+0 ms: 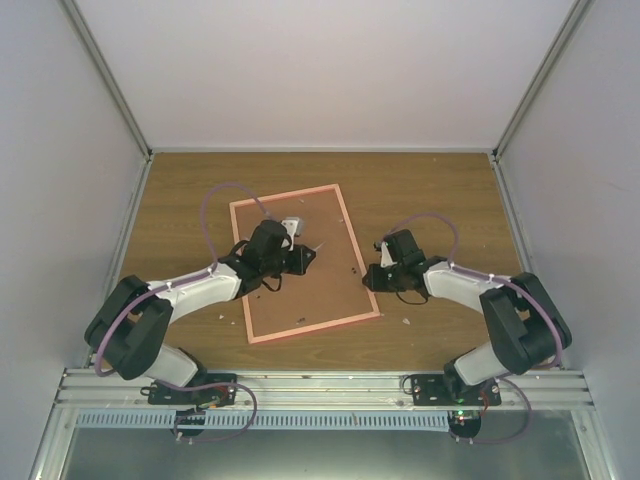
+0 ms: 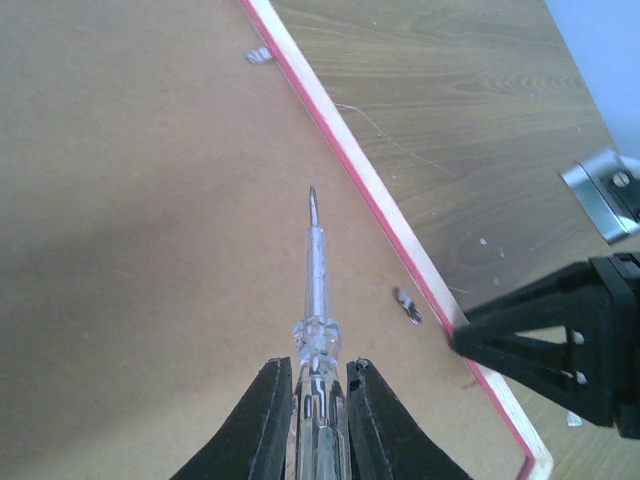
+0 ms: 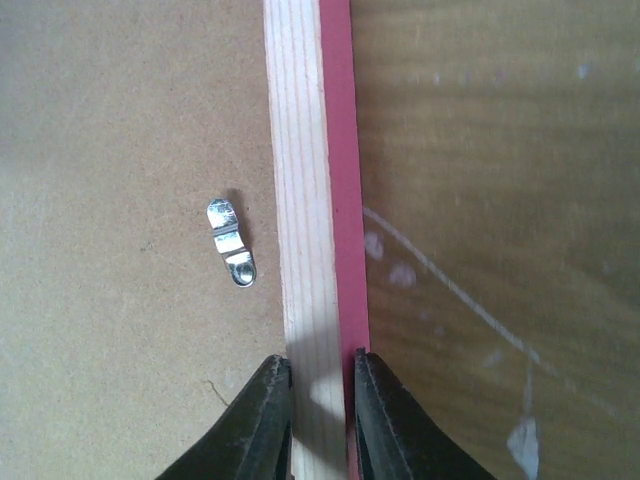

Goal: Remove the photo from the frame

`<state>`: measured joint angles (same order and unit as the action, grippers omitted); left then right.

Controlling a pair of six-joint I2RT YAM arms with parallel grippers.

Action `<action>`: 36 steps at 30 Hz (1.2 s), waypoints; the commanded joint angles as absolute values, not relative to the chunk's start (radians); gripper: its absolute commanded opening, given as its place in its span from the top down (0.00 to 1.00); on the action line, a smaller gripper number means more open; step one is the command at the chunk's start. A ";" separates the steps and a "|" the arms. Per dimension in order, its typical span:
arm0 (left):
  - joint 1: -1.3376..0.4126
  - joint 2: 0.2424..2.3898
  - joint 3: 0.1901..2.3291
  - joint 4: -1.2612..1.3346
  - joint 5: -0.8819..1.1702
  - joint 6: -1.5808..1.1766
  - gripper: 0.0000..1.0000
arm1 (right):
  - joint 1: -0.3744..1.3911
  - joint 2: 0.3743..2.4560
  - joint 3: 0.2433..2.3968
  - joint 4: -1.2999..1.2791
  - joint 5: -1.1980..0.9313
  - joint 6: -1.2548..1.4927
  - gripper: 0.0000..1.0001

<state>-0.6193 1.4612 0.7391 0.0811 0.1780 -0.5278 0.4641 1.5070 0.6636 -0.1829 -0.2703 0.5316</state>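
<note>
I find the thin pink-red rectangular wooden frame (image 1: 315, 328) lying back-up and slightly askew on the brown wood-grain table (image 1: 430, 190), its brown hardboard (image 1: 320, 290) facing the overhead camera. The photo is hidden beneath that board, so I cannot see it. The left gripper (image 2: 320, 375) hangs over the middle of the board, clenched on a clear-handled screwdriver (image 2: 315, 290). The blade points across the hardboard toward the right-hand rail; I cannot tell whether the tip touches. The right gripper (image 3: 322, 365) sits at that rail's lower stretch, its jaws opening astride the pale wood and red edge. A small bent metal clip (image 3: 231, 242) lies on the board just beside the rail.
</note>
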 commanded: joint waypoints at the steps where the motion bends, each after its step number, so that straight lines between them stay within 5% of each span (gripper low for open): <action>1: -0.596 1.441 0.725 0.123 0.192 -0.524 1.00 | 0.479 1.443 0.641 -0.262 -0.313 0.534 0.78; 12: -0.550 1.495 0.790 0.129 0.232 -0.480 1.00 | 0.418 1.593 0.904 -0.252 -0.253 0.437 0.62; 26: -0.487 1.703 0.979 0.131 0.285 -0.424 1.00 | 0.398 1.915 1.185 -0.227 -0.241 0.385 0.64; 36: -0.476 1.865 1.120 0.109 0.322 -0.385 1.00 | 0.393 1.966 1.192 -0.227 -0.243 0.368 0.76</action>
